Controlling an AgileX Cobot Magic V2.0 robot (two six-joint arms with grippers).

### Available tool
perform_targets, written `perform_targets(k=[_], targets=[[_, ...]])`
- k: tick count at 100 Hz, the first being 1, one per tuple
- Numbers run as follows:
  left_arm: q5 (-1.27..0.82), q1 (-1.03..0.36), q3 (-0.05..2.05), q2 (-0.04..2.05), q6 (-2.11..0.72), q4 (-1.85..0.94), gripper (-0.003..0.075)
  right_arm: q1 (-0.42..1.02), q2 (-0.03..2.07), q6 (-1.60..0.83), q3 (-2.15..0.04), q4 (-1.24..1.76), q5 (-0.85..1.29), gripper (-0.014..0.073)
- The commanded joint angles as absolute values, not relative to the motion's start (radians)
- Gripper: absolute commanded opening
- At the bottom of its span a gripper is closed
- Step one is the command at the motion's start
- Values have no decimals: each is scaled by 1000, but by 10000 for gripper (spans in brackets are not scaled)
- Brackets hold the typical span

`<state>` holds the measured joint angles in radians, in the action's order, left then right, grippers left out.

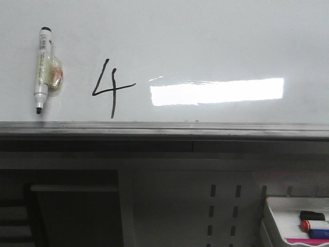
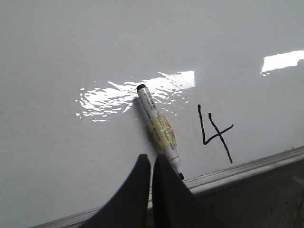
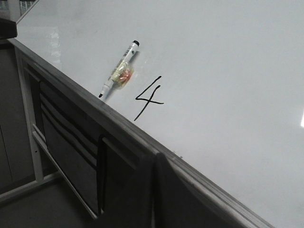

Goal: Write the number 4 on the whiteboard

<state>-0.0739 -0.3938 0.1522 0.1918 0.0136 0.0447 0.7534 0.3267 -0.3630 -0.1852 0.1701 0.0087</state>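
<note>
The whiteboard (image 1: 205, 41) fills the front view, with its grey metal lower edge (image 1: 164, 128). A black hand-drawn number 4 (image 1: 110, 87) stands on it left of the middle; it also shows in the left wrist view (image 2: 214, 133) and the right wrist view (image 3: 148, 97). A white marker pen (image 1: 43, 69) with a yellow taped band lies on the board left of the 4, uncapped tip toward the edge. My left gripper (image 2: 152, 159) is shut and empty, just beside the pen's (image 2: 159, 128) tip end. My right gripper (image 3: 156, 156) is shut and empty over the board's edge.
A bright rectangular glare patch (image 1: 216, 91) lies right of the 4. A small white tray (image 1: 298, 221) with coloured markers sits at the lower right below the board. Dark shelving (image 1: 77, 206) and a perforated panel (image 1: 226, 211) lie under the board edge.
</note>
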Motion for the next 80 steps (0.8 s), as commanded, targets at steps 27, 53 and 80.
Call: perform_targets(k=[27,53,80], targets=[[12,-388,179,201,13,46,-20,746,328,-365,-210,172,-79,-64],[12,-381,179,201,13,46,-20,746,328,-365,-210,172,-79,-64],[-39,-198,124,83,13,46,-20,746,328,-365,-210,172,-81,-64]])
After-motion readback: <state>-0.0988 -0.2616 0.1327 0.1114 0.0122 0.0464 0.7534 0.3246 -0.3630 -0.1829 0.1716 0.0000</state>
